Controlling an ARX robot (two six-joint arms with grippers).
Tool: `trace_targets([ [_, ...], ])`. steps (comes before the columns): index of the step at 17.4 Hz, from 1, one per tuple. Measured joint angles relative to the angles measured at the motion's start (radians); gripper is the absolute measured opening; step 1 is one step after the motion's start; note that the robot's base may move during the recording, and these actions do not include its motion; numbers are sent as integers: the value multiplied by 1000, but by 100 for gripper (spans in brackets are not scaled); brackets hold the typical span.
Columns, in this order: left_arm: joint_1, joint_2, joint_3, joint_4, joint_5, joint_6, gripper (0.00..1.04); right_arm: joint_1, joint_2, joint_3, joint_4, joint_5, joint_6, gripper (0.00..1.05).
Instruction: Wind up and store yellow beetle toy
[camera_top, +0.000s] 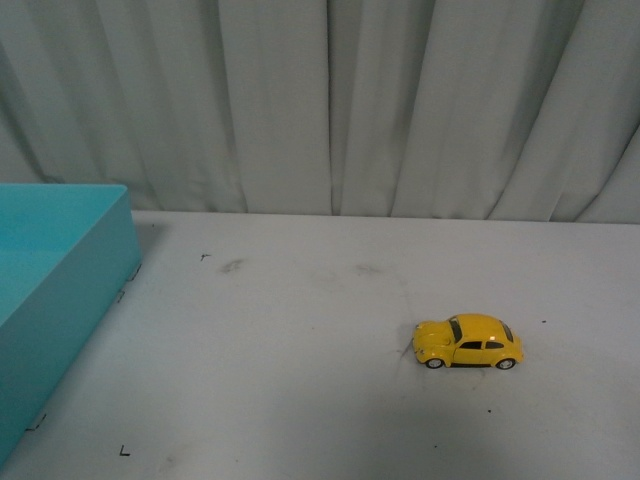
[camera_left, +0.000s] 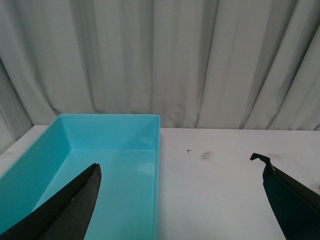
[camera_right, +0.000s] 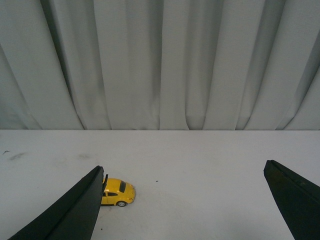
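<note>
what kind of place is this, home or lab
Likely a staged robot test bench, not a home: a white table with small marker ticks, a plain grey curtain backdrop, and just a teal box and yellow beetle toy set out.

Glossy yellow beetle toy (camera_top: 468, 342) with dark windows, teal box (camera_top: 70, 290), white table (camera_top: 290, 380), pale grey curtain (camera_top: 300, 100)

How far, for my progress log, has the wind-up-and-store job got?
Nothing looks done. The small glossy yellow beetle toy car sits on its wheels on the white table, apart from the open teal plastic box. In hand: nothing; the left gripper and right gripper are both open and empty. Still to do: grasping, winding and boxing the toy.
</note>
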Motion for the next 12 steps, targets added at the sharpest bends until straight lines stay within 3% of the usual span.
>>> trace_targets([
  [12,0,0,0,0,0,0,98,-1,1,0,-3,-4,1,98],
])
